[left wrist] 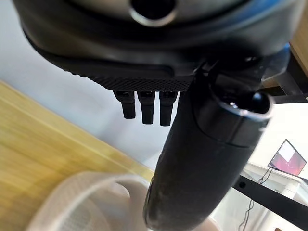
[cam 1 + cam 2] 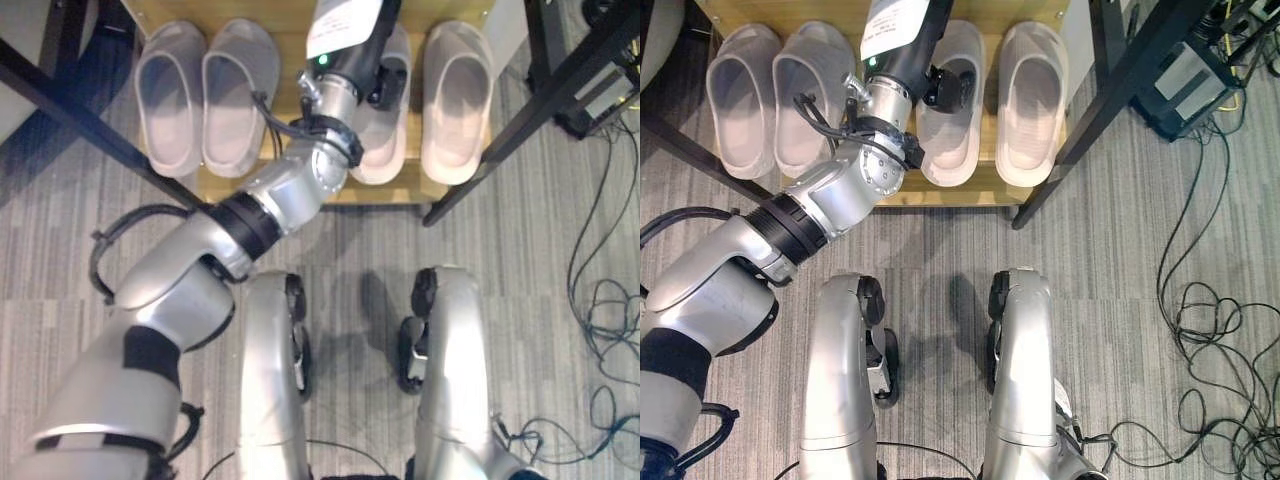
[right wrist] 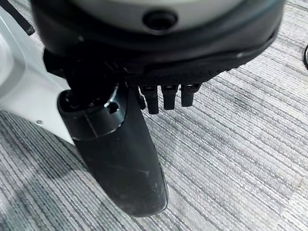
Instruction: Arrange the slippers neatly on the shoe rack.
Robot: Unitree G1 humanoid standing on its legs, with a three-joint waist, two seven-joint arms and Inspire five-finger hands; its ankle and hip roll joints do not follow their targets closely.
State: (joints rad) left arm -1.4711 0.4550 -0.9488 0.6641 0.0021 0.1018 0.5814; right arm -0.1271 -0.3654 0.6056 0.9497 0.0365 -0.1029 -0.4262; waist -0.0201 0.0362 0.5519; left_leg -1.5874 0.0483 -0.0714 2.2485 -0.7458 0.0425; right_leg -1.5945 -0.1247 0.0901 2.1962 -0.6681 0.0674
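Four slippers [image 2: 240, 95] sit on rack [image 2: 380, 192]. L hand [image 1: 159, 72] over third one, fingers straight; R hand [image 3: 144, 77] over carpet [image 3: 250, 159], relaxed.

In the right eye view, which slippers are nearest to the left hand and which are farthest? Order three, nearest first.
The left hand reaches over the shoe rack.
1. Third slipper from the left, under the hand.
2. Second slipper from the left, to its left.
3. Leftmost slipper, at the row's far left end.

Lab or office: grey carpet [image 2: 1140, 300], loose floor cables [image 2: 1210, 330], monitor [image 1: 288, 158].
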